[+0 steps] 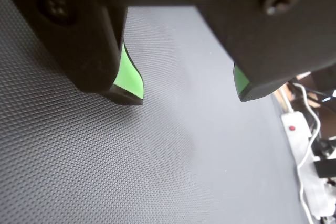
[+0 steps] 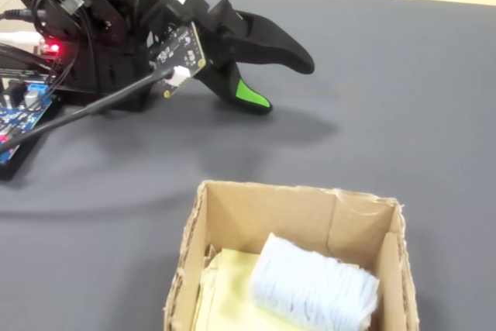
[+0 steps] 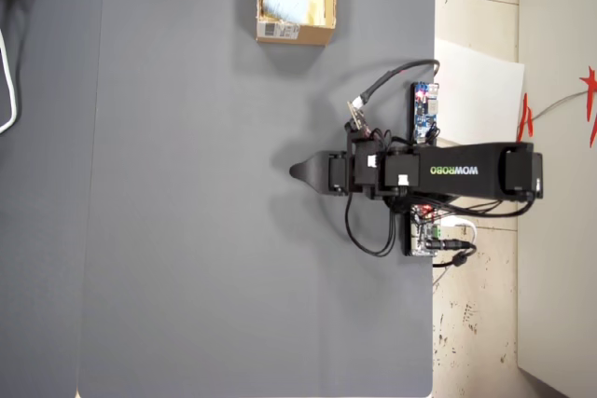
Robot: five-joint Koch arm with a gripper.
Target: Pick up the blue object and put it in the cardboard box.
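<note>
Fluffy blue object (image 2: 314, 288) inside corrugated cardboard box (image 2: 291, 211); fingers (image 1: 126, 72) apart.

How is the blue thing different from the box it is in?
The blue object is pale, fuzzy and rounded; the cardboard box is tan, stiff and flat-sided. The blue object is smaller and lies inside, while the cardboard box stands open-topped around it. Both sit away from the empty, open hand.

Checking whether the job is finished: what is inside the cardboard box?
The small tan cardboard box holds the pale light-blue, textured soft block, lying on a pale yellowish lining. The block covers whatever is beneath it, and the box's near end is out of frame in the fixed view.
</note>
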